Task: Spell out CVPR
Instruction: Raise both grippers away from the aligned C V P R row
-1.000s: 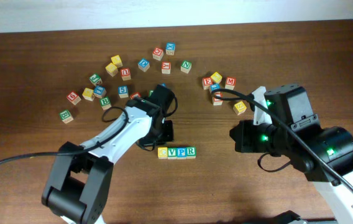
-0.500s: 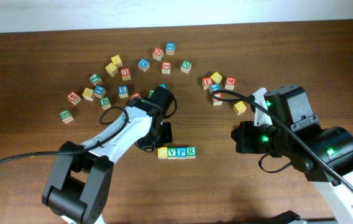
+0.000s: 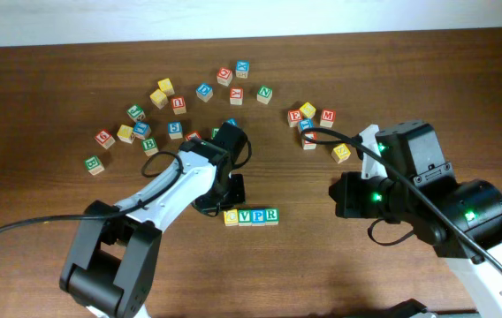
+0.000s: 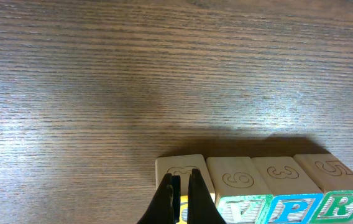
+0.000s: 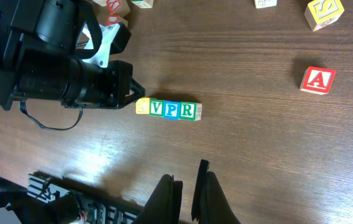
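The left jaws are pressed shut with nothing between them. Their fingertips [image 4: 164, 208] sit right at the near face of the yellow block [image 4: 183, 171]; contact cannot be told from the left wrist view. That block is the first in a row of four blocks [image 3: 251, 216] standing edge to edge on the desk [image 3: 57, 230]. Running away to the right of the left jaws come the green V block [image 4: 242, 210], the blue P block [image 4: 294, 208] and the green R block [image 4: 344, 205]. The yellow block's letter is mostly hidden behind the fingertips.

The left arm [image 3: 180, 181] reaches down to the row's yellow end.

The right jaws are also closed and empty, their fingers [image 5: 164, 199] hanging over bare wood. The row lies ahead of them, well apart, with its letters V, P, R readable in the right wrist view. A red A block [image 5: 317, 79] lies farther ahead and off to their right.

The loose blocks [image 3: 178, 103] are scattered beyond the left jaws, away from the row.
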You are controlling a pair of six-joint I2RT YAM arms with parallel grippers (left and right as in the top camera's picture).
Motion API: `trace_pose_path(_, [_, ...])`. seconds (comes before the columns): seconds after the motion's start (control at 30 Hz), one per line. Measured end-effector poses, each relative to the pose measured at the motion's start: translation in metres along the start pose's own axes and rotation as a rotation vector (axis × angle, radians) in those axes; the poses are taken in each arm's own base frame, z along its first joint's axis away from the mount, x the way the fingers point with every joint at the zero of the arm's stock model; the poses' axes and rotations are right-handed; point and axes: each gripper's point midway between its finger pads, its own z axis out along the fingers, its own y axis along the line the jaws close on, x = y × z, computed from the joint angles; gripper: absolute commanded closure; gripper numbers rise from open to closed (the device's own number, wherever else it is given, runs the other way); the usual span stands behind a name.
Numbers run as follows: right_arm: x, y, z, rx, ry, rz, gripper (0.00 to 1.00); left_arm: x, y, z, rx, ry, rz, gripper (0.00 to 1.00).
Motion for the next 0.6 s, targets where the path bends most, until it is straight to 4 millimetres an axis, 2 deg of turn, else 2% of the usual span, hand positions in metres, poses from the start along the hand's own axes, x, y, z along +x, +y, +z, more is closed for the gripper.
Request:
trace_pose_path(0.47, [0.0, -0.002, 0.001, 0.009, 0.001, 0.001, 0.95, 0.001, -0.005, -0.001, 0.03, 0.009, 0.003, 1.0])
trace_pose_path(0.57, [0.001, -0.004, 0.006, 0.023, 0.027, 0.009, 0.95, -0.017, 0.005, -0.019, 0.024, -0.01, -0.044, 1.0])
trace_pose_path(0.6, [0.001, -0.006, 0.011, 0.034, 0.044, 0.014, 0.95, -0.029, 0.013, -0.029, 0.034, -0.029, -0.076, 1.0])
